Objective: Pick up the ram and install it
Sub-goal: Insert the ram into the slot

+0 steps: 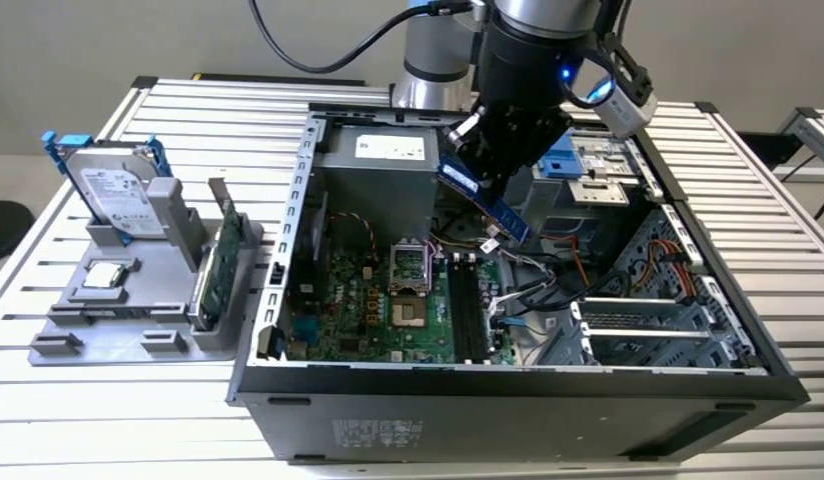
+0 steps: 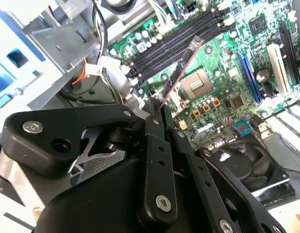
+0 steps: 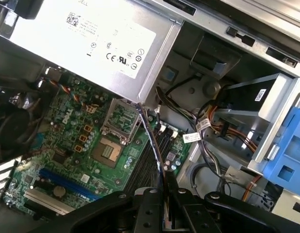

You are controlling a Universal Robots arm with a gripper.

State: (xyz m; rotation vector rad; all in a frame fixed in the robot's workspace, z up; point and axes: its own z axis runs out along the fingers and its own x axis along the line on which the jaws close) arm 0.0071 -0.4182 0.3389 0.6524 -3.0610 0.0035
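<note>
My gripper (image 1: pixel 466 160) hangs over the open computer case (image 1: pixel 519 385), shut on the ram (image 1: pixel 499 212), a narrow dark-blue stick that slants down towards the exterior view's right. The stick is in the air above the motherboard (image 1: pixel 372 300), apart from the black memory slots (image 1: pixel 466 310). In the second wrist view the ram (image 2: pixel 181 70) shows edge-on, sticking out of the gripper (image 2: pixel 157 110) over the memory slots (image 2: pixel 174 41). In the first wrist view the ram (image 3: pixel 152 141) is a thin line running out from the gripper (image 3: pixel 164 194) beside the processor socket (image 3: pixel 110 150).
A grey fixture (image 1: pixel 65 320) at the exterior view's left carries a silver hard drive (image 1: pixel 119 190) with blue rails, an upright green card (image 1: pixel 215 270) and a small chip (image 1: pixel 105 275). Inside the case are the power supply (image 1: pixel 372 150), loose cables (image 1: pixel 519 290) and a fan (image 2: pixel 251 160).
</note>
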